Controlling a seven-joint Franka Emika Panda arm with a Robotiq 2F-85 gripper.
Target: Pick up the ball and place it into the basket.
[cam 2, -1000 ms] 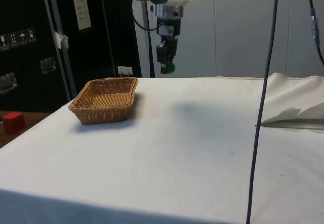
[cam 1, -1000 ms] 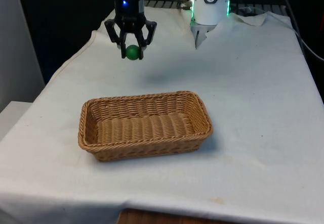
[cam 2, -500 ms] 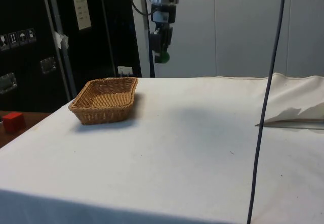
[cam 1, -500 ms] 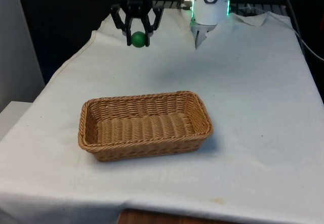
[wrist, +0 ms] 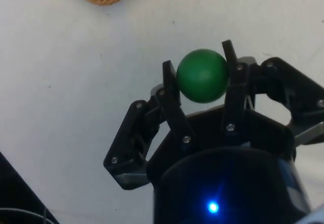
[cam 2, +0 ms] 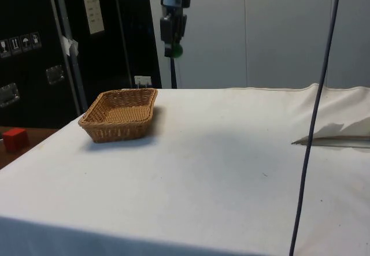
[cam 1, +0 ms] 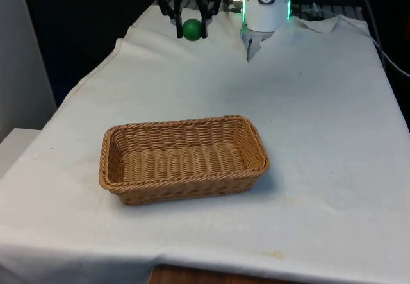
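Wrist view shows the jaws (wrist: 202,77) clenched on the green ball (wrist: 201,76), so the pick-up is done. What is left is the carry to the basket (cam 1: 182,158) and the release: the ball hangs high over the far end of the bench (cam 1: 320,124), well apart from the basket, which holds nothing. Against half a second ago, the ball has risen and drifted toward the front view's right, farther from the basket.

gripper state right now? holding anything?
Gripper: closed on the green ball, held high above the table, away from the basket.
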